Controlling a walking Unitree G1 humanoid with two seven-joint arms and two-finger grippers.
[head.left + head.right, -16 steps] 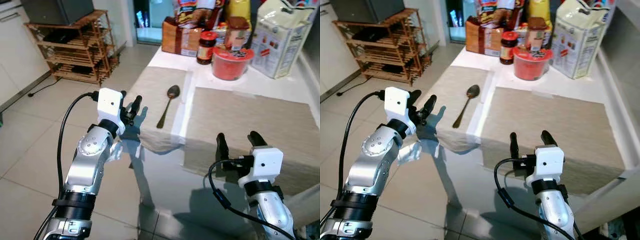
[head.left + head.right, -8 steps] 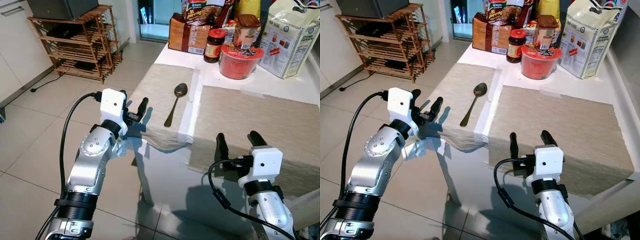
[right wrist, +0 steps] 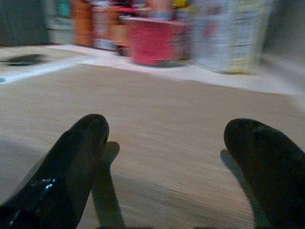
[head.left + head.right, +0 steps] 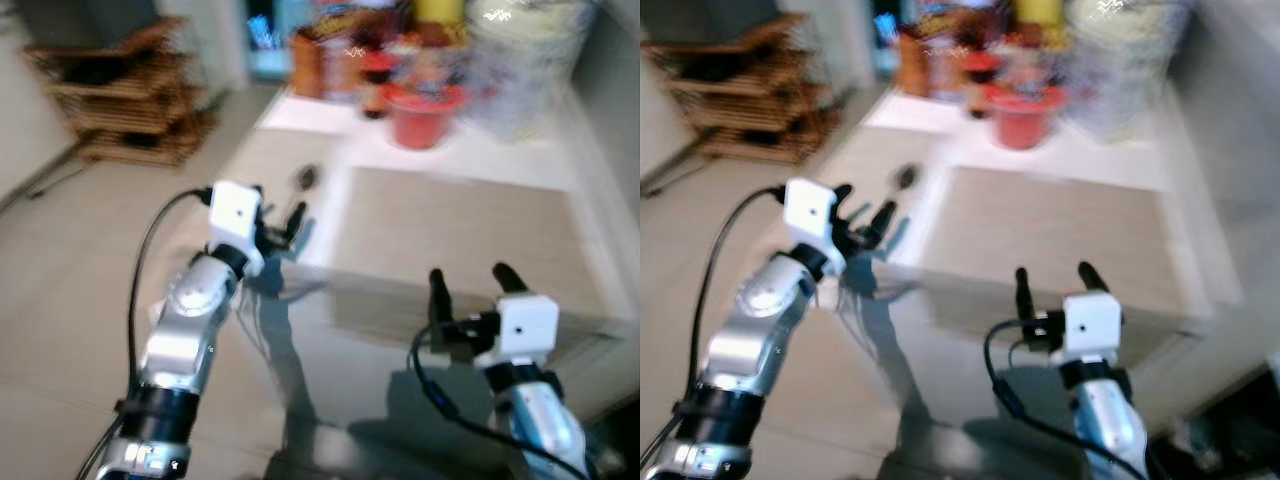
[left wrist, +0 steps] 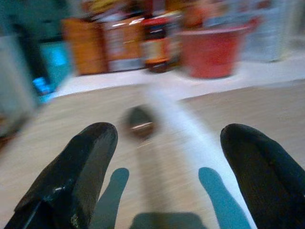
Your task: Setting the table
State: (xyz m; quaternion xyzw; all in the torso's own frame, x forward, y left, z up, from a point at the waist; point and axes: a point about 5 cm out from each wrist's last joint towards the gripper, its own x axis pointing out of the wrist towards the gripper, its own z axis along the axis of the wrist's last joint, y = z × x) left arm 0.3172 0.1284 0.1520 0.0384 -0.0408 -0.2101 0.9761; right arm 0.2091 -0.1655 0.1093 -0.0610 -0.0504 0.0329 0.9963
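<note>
Pale tiled floor (image 4: 60, 300); wooden slatted shelf rack (image 4: 130, 110) against wall; white table (image 4: 480, 160); whole scene motion-blurred.

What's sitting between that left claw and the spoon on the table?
Nothing: just bare placemat between the open left gripper and the spoon, seen from the left wrist.

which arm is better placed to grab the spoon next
Left, most likely. The left gripper is open near the left placemat's front edge, pointing at the spoon. The right gripper faces the other placemat.
</note>
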